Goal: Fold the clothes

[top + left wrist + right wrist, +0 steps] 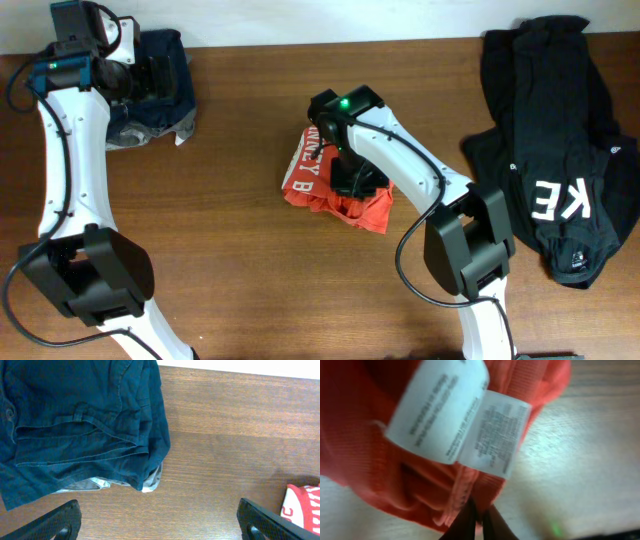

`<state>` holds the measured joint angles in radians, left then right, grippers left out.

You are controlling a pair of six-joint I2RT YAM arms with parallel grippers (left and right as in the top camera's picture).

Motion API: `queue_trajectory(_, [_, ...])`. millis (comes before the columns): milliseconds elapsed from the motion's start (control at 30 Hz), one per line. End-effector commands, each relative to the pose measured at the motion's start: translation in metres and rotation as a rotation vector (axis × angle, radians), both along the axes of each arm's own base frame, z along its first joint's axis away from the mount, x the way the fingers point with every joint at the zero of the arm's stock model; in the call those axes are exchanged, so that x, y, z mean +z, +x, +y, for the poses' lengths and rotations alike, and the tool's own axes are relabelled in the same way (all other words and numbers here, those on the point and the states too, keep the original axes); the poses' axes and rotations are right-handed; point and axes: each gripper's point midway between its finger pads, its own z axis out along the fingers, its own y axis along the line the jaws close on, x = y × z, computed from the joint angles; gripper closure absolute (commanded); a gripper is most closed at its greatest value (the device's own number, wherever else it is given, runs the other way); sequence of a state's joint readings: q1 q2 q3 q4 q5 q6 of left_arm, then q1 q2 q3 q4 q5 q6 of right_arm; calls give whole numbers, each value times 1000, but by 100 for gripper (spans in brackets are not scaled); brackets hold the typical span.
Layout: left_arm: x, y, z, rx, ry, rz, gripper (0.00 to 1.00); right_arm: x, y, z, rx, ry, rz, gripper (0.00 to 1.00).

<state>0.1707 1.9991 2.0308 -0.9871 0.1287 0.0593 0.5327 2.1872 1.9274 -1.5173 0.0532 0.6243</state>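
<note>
Centrally, right gripper [477, 519] pinches T-shirt [303, 172] seam.

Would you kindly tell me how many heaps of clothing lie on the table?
3: a dark navy pile at the far left corner, a red-orange T-shirt in the middle, a black garment at the right. The navy pile may hide further pieces.

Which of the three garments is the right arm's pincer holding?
The red-orange T-shirt mid-table; the right pincer pinches its fabric. The black garment and dark blue pile lie off to the sides.
</note>
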Motion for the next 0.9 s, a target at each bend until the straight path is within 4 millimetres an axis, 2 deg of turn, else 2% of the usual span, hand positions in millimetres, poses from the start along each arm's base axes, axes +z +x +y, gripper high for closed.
queue_trajectory(0, [7,-3,5,-4,37,-9,1,10,-1,-17,-34,-42,-10,74])
queue_trajectory(167, [7,-3,5,-4,37,-10,1,20,6,-25,-49,-22,-31,74])
queue_trajectory(267, [7,-3,5,-4,38,-10,1,38,24,-17,4,41,-112,71])
queue_trajectory(300, [7,-3,5,-4,37,-10,1,45,31,-13,18,61,-146,67])
queue_trajectory(367, [7,-3,5,-4,37,-10,1,54,47,-3,41,105,-215,50])
queue_trajectory(433, [7,-3,5,-4,37,-10,1,57,60,11,72,174,-262,42])
queue_trajectory(567, [7,-3,5,-4,37,-9,1,42,75,27,73,235,-282,40])
queue_trajectory(800, [6,-5,5,-4,36,-3,1,5,92,41,63,254,-272,40])
queue_trajectory(867, [6,-5,5,-4,36,-3,1,2,97,44,64,263,-289,40])
